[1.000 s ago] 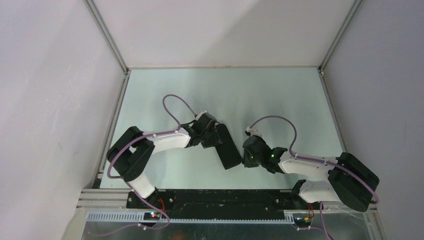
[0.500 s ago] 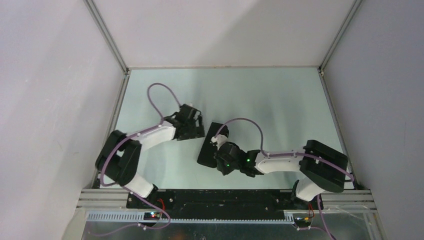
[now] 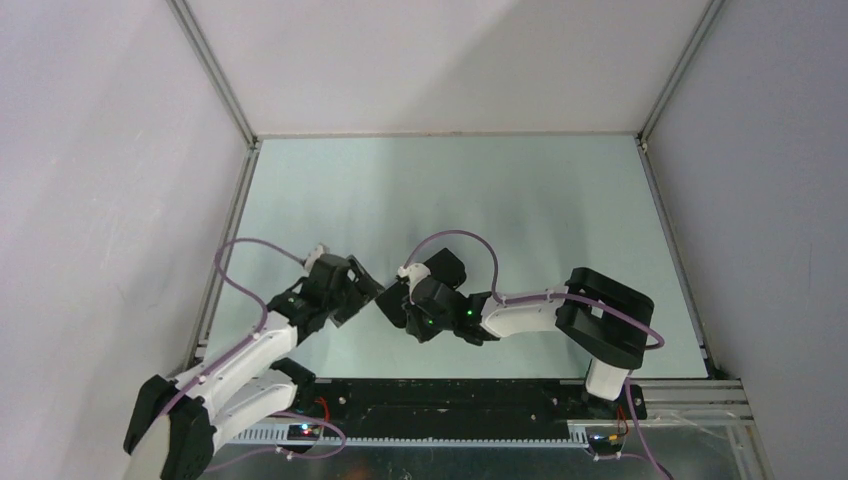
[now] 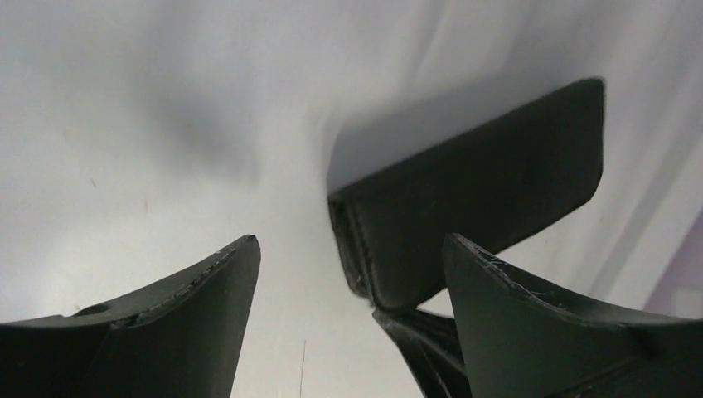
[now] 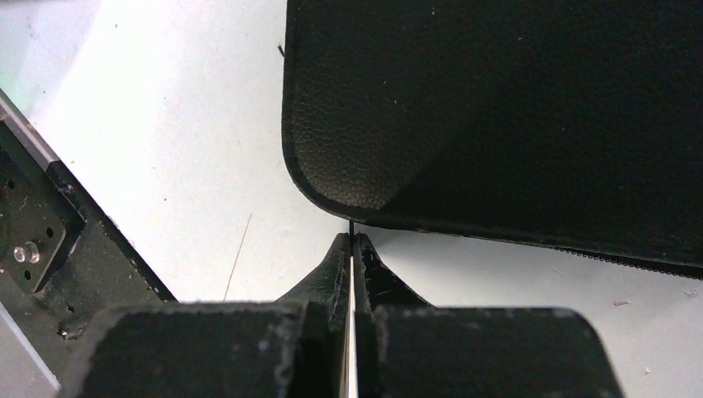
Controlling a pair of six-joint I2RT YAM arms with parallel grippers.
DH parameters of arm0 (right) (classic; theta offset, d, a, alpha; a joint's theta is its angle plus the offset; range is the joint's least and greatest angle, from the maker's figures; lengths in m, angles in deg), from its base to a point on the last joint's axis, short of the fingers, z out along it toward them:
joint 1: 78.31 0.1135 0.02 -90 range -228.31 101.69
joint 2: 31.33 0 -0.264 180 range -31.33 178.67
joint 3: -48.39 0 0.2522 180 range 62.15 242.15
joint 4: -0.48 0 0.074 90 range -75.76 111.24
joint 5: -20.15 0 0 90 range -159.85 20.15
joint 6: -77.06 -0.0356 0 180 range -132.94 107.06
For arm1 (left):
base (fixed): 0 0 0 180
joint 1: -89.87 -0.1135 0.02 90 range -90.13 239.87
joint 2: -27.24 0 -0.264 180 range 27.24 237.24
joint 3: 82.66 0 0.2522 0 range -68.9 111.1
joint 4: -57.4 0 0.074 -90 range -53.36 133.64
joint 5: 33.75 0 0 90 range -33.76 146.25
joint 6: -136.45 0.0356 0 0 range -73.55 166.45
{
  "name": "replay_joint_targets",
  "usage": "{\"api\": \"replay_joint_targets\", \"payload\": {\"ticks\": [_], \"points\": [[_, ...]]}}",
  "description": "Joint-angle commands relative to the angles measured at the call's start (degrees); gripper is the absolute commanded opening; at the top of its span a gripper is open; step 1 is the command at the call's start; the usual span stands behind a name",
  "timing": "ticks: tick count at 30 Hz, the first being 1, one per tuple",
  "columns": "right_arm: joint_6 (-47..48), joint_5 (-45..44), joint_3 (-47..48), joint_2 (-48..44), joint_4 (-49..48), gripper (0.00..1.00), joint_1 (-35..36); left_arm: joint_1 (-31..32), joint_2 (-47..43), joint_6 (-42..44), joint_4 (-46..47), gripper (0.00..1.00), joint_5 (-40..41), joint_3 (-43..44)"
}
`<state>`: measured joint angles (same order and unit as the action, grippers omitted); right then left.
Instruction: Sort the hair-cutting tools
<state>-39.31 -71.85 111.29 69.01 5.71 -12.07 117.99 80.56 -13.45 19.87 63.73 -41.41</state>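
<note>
No scissors, comb or clips show in any view. The black rectangular zip case (image 5: 514,124) lies on the pale table; in the top view one end of it (image 3: 386,306) shows between the two grippers and the other beyond the right gripper. My right gripper (image 5: 351,239) is shut, with a thin black tab at the case's near edge pinched between its tips; it sits over the case in the top view (image 3: 402,300). My left gripper (image 4: 350,242) is open and empty, with the case's end (image 4: 481,207) just ahead of its right finger; it sits at the case's left side in the top view (image 3: 362,290).
The black base rail (image 3: 450,395) runs along the table's near edge and shows close by in the right wrist view (image 5: 50,240). Grey enclosure walls and an aluminium frame (image 3: 215,300) bound the table on the left, back and right.
The right gripper has dragged the case left and turned it clockwise. The left arm has let go of the case, swung left and pulled back, and now faces the case's left end.
</note>
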Motion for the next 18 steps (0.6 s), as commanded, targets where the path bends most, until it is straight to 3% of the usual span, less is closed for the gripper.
{"api": "replay_joint_targets", "payload": {"ticks": [1, 12, 18], "points": [[-0.03, 1.27, 2.55, 1.18, -2.7, 0.0, -0.19, 2.67, -3.07, -11.93, 6.42, 0.84, -5.27, -4.64], [-0.03, 1.32, 3.68, 1.91, -1.57, 0.0, -0.27, 7.49, 1.08, -16.17, 13.31, 0.66, -5.02, -8.28], [-0.23, 1.3, 3.68, 1.33, 0.22, 0.0, -0.18, 9.19, 3.89, -18.91, 16.1, 0.49, -5.14, -10.14]]}}
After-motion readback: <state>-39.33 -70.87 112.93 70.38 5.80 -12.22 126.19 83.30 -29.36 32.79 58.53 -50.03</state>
